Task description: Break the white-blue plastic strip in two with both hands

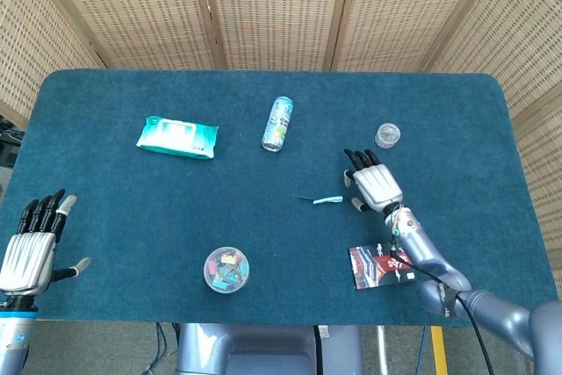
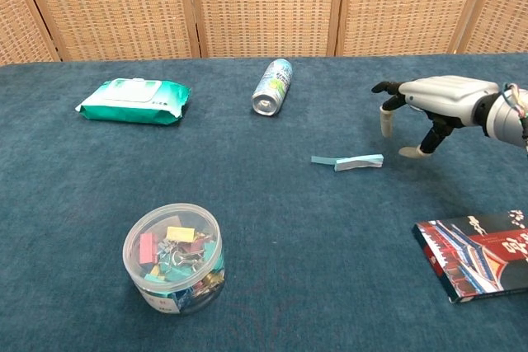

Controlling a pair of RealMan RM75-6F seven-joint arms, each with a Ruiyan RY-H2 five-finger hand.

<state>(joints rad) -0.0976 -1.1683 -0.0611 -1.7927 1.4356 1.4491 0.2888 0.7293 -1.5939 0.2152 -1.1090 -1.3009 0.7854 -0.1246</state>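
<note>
The white-blue plastic strip (image 1: 327, 200) (image 2: 350, 161) lies flat on the blue table near its middle. My right hand (image 1: 373, 183) (image 2: 429, 103) hovers palm down just right of the strip, fingers spread and holding nothing, apart from the strip. My left hand (image 1: 33, 248) is at the table's near left edge, far from the strip, fingers apart and empty; only the head view shows it.
A drink can (image 1: 277, 124) (image 2: 272, 86) lies behind the strip. A green wipes pack (image 1: 176, 137) (image 2: 134, 100) sits far left. A clear tub of binder clips (image 1: 226, 270) (image 2: 174, 256) stands near the front. A red patterned card box (image 1: 382, 265) (image 2: 481, 252) lies front right. A small round jar (image 1: 387, 135) sits behind my right hand.
</note>
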